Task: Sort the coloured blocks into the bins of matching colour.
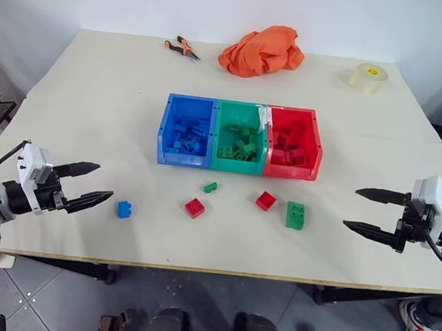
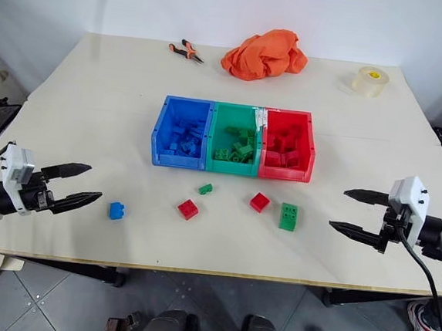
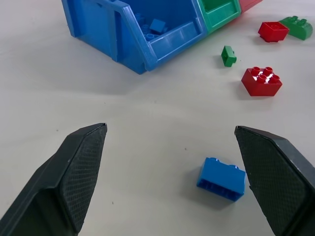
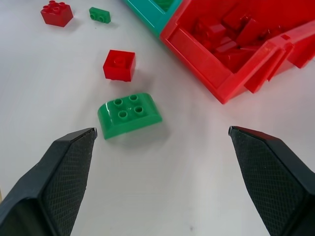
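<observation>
Step in hand: sorting is sitting between picks; neither gripper is carrying anything, and five bricks are still waiting on the table (image 1: 96, 92) in front of the bins.
Bins: the blue bin (image 1: 186, 131), green bin (image 1: 239, 137) and red bin (image 1: 292, 142) are standing joined in a row at mid-table, each already holding bricks of its own colour.
Blue brick (image 1: 124, 210): lying alone toward the robot's left, just beyond the left fingertips.
Small green brick (image 1: 210, 187): lying just in front of the green bin.
Red bricks: one (image 1: 195, 207) is resting nearer the table's front edge; the other (image 1: 266, 200) is sitting in front of the red bin.
Large flat green brick (image 1: 295, 215): lying studs-up, just beside the second red brick, on its right.
Left gripper (image 1: 94, 185): hovering above the table's left front edge, pointing inward toward the blue brick, fingers spread wide, nothing between them.
Right gripper (image 1: 362, 210): hovering at the right front edge, pointing inward toward the flat green brick, fingers likewise wide apart and bare.
Next move, as judged: the left arm is best placed for the blue brick; it calls for reaching forward, lowering, and straddling the brick before closing.
Bystanders: an orange cloth (image 1: 262, 51), pliers (image 1: 182, 48) and a tape roll (image 1: 367, 78) are lying at the far edge.
</observation>
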`<act>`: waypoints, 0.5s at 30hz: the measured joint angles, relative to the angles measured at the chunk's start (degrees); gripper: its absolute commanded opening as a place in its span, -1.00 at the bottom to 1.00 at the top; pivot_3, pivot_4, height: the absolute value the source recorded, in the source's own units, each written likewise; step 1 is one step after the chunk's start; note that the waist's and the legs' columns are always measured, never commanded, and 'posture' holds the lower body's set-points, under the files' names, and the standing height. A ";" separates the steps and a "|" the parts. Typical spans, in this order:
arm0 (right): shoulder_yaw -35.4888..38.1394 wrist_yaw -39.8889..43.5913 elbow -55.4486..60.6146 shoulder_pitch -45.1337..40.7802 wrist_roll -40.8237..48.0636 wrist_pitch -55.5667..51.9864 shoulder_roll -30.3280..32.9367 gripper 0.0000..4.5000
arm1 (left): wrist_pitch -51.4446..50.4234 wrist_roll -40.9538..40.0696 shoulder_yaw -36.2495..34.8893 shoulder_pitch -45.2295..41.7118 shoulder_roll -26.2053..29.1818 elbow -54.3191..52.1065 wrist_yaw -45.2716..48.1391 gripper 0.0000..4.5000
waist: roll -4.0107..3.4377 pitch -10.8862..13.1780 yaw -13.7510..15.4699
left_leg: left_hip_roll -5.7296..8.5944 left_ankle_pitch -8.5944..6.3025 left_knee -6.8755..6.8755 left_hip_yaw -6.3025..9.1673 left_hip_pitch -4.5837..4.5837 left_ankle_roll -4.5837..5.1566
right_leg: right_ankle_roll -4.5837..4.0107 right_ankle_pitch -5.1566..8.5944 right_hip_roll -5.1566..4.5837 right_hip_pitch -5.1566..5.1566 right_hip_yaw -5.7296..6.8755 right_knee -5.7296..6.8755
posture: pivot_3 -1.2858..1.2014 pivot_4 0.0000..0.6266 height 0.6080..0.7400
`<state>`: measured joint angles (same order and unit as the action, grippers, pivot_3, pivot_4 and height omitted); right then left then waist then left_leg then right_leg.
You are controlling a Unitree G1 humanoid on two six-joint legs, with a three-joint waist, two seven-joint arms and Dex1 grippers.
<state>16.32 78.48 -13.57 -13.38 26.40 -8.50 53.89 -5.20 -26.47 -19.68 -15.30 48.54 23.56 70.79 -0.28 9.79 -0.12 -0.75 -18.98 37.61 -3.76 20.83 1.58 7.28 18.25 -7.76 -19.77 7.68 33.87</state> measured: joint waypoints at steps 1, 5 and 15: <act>0.00 -0.06 0.00 0.01 0.00 0.00 0.00 1.00 | 0.00 0.00 0.00 0.00 -0.07 0.00 -0.03 0.94 | 0.00 0.00 0.00 | -0.01 0.00 0.00 0.00 0.00 0.00 | 0.00 0.00 0.00 0.00 0.00 0.01 | 0.03 -0.52 1.00; 0.01 -0.93 0.06 0.31 0.00 -0.05 -0.01 1.00 | 0.13 0.12 0.00 -0.12 -0.31 0.09 -1.06 0.94 | 0.00 0.00 -0.01 | -0.01 0.00 0.00 0.00 0.00 0.00 | 0.00 0.00 -0.01 0.00 -0.04 0.00 | 0.03 -0.52 1.00; 3.69 -4.05 5.05 11.09 -0.63 -1.14 1.90 1.00 | -5.13 0.05 5.15 -2.76 -4.78 -6.82 -4.39 0.94 | 0.00 0.00 0.58 | 0.06 -0.01 0.07 0.09 0.06 0.03 | 0.02 -0.01 0.03 0.07 -0.07 -0.01 | 0.03 -0.52 1.00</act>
<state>20.01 74.43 -8.51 -2.29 25.77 -9.64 55.79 -10.33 -26.42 -14.53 -18.06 43.76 16.74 66.41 -0.28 9.78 0.46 -0.70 -19.00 37.68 -3.67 20.89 1.60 7.30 18.24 -7.73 -19.70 7.61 33.86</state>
